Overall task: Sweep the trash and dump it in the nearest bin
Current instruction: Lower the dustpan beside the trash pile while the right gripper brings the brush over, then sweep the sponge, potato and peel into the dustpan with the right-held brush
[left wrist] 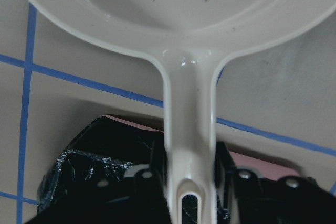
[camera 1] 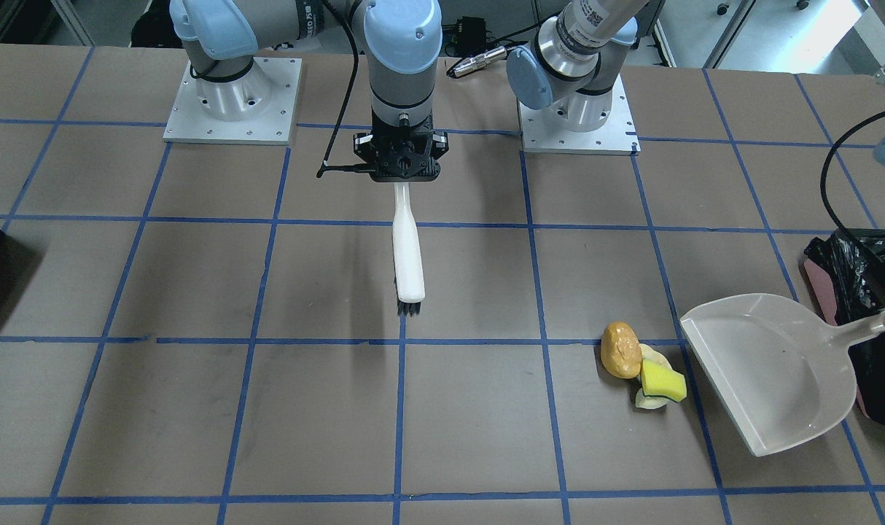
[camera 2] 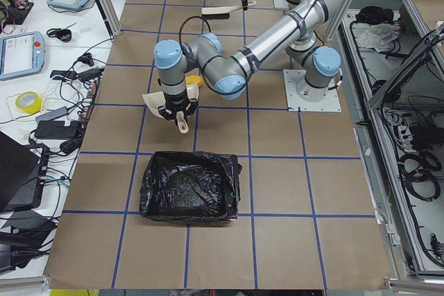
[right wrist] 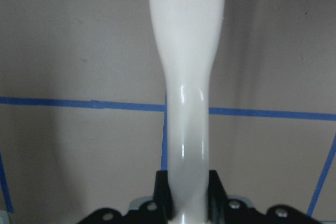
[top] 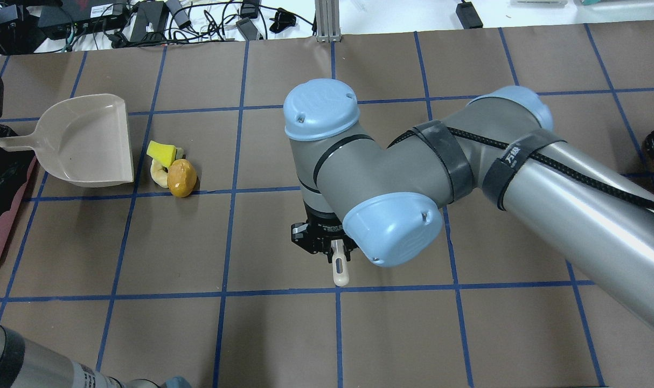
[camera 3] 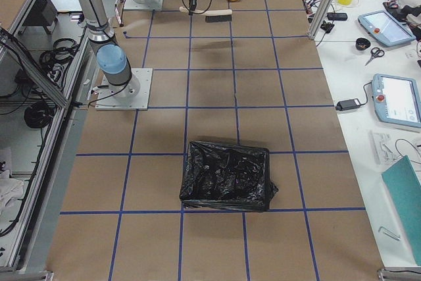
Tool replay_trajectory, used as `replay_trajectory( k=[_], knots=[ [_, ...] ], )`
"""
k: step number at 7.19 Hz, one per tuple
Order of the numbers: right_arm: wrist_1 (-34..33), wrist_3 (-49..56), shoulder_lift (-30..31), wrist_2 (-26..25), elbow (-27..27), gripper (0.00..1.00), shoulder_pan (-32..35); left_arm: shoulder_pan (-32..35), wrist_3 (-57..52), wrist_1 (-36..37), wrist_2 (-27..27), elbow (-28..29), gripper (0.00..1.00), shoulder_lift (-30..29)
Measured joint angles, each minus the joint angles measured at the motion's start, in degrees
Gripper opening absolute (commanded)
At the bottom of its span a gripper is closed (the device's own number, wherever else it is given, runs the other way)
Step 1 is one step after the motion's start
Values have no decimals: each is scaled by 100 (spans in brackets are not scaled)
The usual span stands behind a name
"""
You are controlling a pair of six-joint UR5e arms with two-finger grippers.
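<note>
The trash lies close together: an orange-brown lump [camera 1: 620, 350], a yellow sponge wedge [camera 1: 663, 380] and a pale cream piece [camera 1: 650, 399]. It also shows in the overhead view [top: 180, 178]. A beige dustpan [camera 1: 770, 372] hangs in the air near it, open edge toward it. My left gripper [left wrist: 190, 187] is shut on the dustpan's handle [left wrist: 189, 129], over the bin [camera 1: 862, 292], which is lined with a black bag. My right gripper [camera 1: 406, 157] is shut on a white brush [camera 1: 407, 248]. Its dark bristles [camera 1: 409, 308] hang above the table, well away from the trash.
A second black-lined bin [camera 3: 227, 176] stands at the table's other end on my right. The brown table [camera 1: 267, 408] has a blue tape grid. Cables and devices [top: 144, 16] lie beyond the far edge. The two arm bases [camera 1: 231, 102] are bolted near the robot's side.
</note>
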State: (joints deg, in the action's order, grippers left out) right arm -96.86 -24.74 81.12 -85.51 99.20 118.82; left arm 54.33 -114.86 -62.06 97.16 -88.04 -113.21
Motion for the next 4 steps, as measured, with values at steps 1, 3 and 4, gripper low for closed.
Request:
replay_trajectory(
  k=[1, 3, 4],
  knots=[
    [35, -12, -300, 64, -356, 0, -38, -1, -420, 268, 16, -96, 0, -139],
    [129, -201, -880, 338, -1062, 0, -14, 3, -1078, 360, 28, -146, 0, -345],
    [147, -383, -1083, 483, -1286, 0, 45, 19, -1239, 341, 30, -152, 0, -413]
  ],
)
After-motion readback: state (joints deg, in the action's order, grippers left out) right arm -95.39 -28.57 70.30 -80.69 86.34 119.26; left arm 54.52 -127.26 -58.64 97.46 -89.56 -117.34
